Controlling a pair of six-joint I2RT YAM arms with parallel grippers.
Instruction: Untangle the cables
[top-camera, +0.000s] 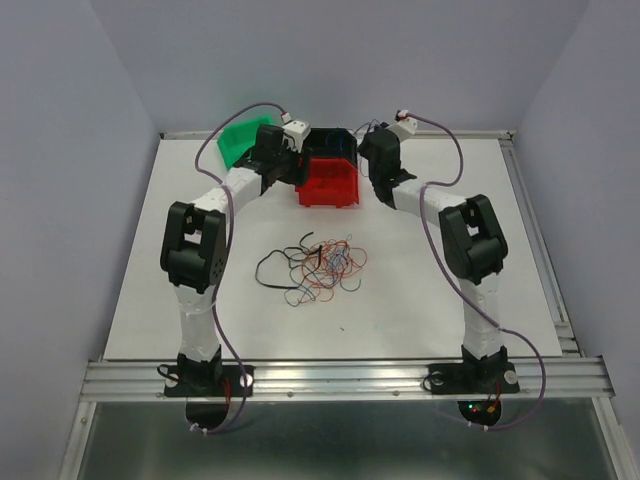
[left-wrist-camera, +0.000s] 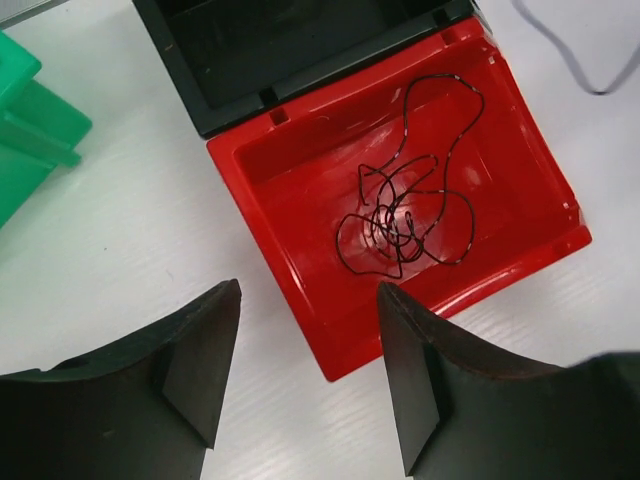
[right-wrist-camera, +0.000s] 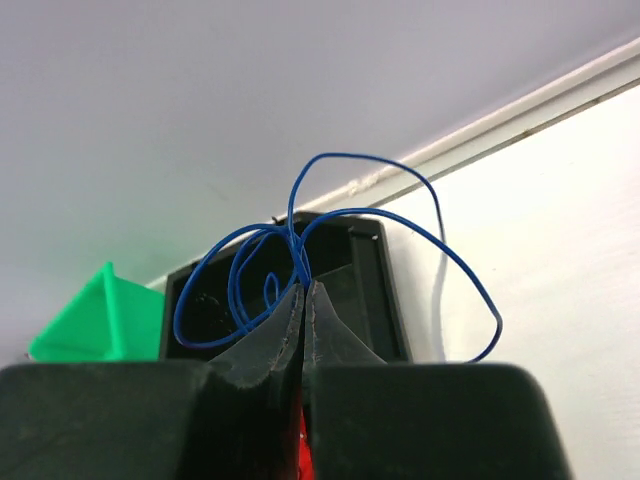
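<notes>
Right gripper (right-wrist-camera: 303, 290) is clamped shut on a blue wire (right-wrist-camera: 345, 154) near the black bin (right-wrist-camera: 380, 300). Left gripper (left-wrist-camera: 308, 290) hangs open over the red bin (left-wrist-camera: 300, 200), where what looks like a black wire (left-wrist-camera: 388, 228) lies. The tangle (top-camera: 325, 265) sits mid-table.

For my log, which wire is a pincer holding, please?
The blue wire, pinched in the right pincer; the others lie on the table or in the red bin.

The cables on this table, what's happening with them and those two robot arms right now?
The arms seem to be sorting wires out of the tangle into bins. The right gripper is shut on a looped blue wire, held up by the black bin. The left gripper hangs open and empty over the red bin, where one dark wire already lies. Most of the cables sit in a knotted pile mid-table.
</notes>
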